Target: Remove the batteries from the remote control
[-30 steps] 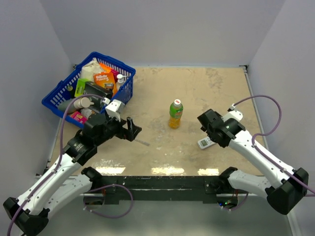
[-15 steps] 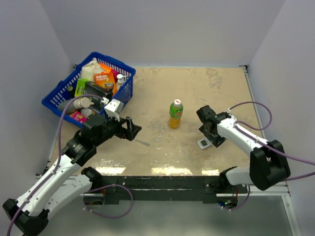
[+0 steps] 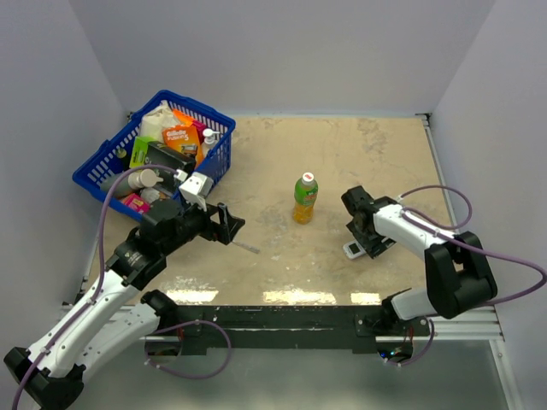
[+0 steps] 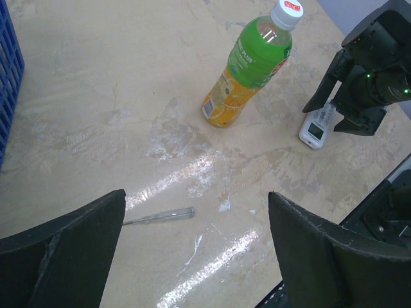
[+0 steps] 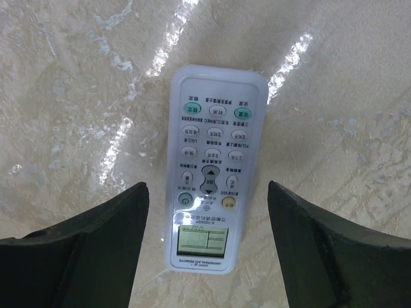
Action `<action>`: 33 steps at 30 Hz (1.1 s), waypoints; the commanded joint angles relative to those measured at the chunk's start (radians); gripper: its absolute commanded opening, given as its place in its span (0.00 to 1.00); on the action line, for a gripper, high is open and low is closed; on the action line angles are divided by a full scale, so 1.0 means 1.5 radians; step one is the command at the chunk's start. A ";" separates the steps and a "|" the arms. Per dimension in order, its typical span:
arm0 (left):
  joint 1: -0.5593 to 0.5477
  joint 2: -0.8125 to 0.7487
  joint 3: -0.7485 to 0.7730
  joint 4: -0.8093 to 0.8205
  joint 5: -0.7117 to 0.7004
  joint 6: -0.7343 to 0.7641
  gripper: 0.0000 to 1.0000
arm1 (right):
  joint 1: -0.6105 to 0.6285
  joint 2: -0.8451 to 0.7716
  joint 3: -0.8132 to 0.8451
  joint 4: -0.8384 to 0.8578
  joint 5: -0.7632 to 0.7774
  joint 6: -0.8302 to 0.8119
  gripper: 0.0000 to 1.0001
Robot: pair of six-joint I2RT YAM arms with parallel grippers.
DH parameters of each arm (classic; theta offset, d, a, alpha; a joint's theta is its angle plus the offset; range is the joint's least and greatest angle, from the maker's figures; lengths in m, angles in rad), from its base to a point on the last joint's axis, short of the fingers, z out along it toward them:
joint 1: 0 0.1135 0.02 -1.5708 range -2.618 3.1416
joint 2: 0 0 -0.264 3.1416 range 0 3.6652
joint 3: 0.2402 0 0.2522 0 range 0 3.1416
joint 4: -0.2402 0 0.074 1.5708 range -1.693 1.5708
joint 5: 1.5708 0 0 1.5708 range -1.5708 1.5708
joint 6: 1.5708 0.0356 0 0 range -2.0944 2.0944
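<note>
The remote control [image 5: 212, 167] is a white bar lying flat on the table, buttons and small screen facing up. It also shows in the top view [image 3: 354, 248] and the left wrist view [image 4: 316, 128]. My right gripper [image 5: 205, 186] is open just above it, one finger on each side of its screen end, not touching it. In the top view the right gripper [image 3: 369, 234] covers most of the remote. No batteries are visible and the remote's back face is hidden. My left gripper [image 4: 196, 196] is open and empty above the table, left of centre [image 3: 229, 224].
A green and orange bottle [image 3: 304, 198] stands upright mid-table, left of the remote. A thin grey stick [image 4: 160, 216] lies on the table below the left gripper. A blue basket [image 3: 94, 171] full of packets sits at the back left.
The right arm has folded in and lowered, with its gripper staying over the remote. The left arm has barely moved.
</note>
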 commanded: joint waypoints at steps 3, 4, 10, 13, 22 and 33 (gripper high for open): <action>-0.002 -0.002 -0.004 0.019 -0.013 0.018 0.96 | -0.005 0.012 -0.015 0.034 0.002 0.032 0.73; -0.002 -0.002 -0.004 0.019 -0.013 0.018 0.96 | -0.005 0.014 -0.020 0.035 0.002 0.032 0.70; -0.002 -0.005 -0.004 0.019 -0.016 0.017 0.95 | -0.006 0.011 -0.035 0.048 0.000 0.033 0.60; -0.002 -0.006 -0.004 0.018 -0.017 0.017 0.95 | -0.006 0.010 -0.042 0.051 -0.001 0.030 0.55; -0.001 -0.005 -0.006 0.018 -0.010 0.008 0.93 | -0.006 -0.113 -0.053 0.130 -0.041 -0.173 0.42; -0.002 0.001 -0.009 0.039 0.125 -0.087 0.87 | -0.005 -0.402 -0.184 0.284 -0.326 -0.322 0.36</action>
